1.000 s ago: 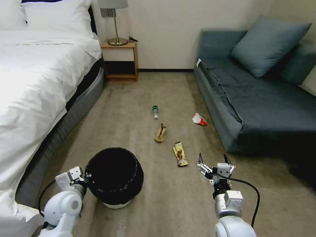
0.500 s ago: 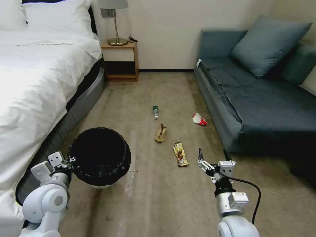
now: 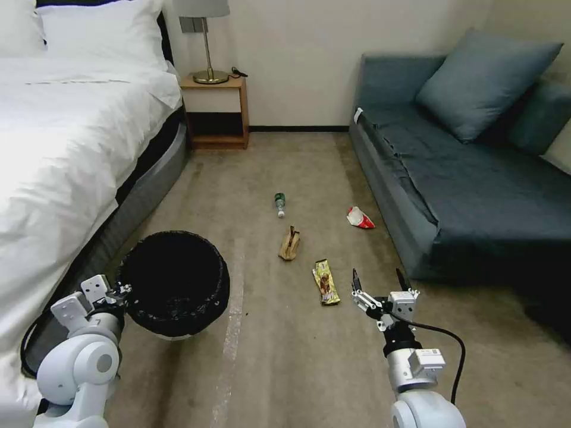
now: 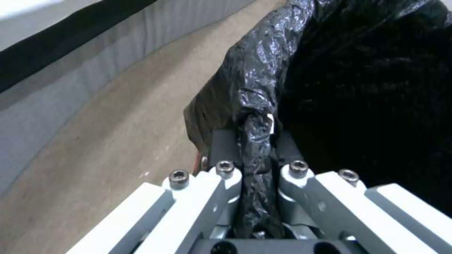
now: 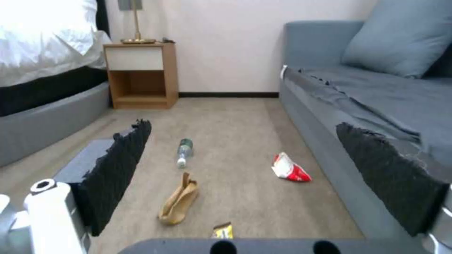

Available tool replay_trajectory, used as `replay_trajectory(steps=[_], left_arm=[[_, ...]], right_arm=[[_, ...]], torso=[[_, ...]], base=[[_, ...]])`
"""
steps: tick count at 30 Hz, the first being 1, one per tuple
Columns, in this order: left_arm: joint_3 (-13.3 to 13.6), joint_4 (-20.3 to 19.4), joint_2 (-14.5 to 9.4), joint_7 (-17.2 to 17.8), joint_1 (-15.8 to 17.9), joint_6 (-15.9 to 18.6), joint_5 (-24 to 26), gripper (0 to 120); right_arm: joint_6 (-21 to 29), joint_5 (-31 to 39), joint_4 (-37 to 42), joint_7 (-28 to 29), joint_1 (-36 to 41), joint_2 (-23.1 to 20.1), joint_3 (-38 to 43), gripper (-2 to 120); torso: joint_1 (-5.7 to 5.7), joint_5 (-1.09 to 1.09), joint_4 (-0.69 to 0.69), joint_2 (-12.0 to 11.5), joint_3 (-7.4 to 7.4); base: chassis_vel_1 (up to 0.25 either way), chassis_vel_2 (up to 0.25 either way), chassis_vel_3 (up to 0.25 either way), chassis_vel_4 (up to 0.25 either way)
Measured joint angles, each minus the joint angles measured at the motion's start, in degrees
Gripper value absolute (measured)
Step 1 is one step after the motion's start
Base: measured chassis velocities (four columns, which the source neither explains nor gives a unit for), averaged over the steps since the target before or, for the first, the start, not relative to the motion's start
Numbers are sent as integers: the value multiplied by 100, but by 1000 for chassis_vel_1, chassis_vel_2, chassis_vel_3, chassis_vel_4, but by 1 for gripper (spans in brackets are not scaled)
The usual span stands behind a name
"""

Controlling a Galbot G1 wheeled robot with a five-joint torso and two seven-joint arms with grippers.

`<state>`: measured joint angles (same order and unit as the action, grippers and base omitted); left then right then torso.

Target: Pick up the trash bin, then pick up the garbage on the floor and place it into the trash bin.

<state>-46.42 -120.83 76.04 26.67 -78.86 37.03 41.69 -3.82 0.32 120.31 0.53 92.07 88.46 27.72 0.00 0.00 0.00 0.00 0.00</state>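
Nearest on the left, the left gripper [image 3: 119, 292] pinches the bag-covered rim of the trash bin [image 3: 172, 282], which hangs tilted beside the bed [image 3: 71, 148]. That thin grip on slick plastic [image 4: 254, 141] could slip, or the liner could pull free, dropping the bin. On the right, the right gripper [image 3: 376, 284] hovers with fingers spread wide, just right of the gold-brown wrapper [image 3: 326, 282]. Farther off lie the cardboard piece [image 3: 289, 244], the bottle [image 3: 279, 204] and the red-and-white wrapper [image 3: 360, 217], the last close to the sofa [image 3: 464, 178], which may crowd the arm. The nightstand [image 3: 215, 110] stands farthest.
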Motion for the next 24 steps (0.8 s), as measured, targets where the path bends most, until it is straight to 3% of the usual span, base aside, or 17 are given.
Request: replay_trajectory(steps=[24], left_arm=[[6,130,-13,-30,82,-34,-30,5]], right_arm=[[-18,-51,-177,-5,-91,7,-5,100]], torso=[[0,0,0,0,0]], base=[[-142,144,146,-145]])
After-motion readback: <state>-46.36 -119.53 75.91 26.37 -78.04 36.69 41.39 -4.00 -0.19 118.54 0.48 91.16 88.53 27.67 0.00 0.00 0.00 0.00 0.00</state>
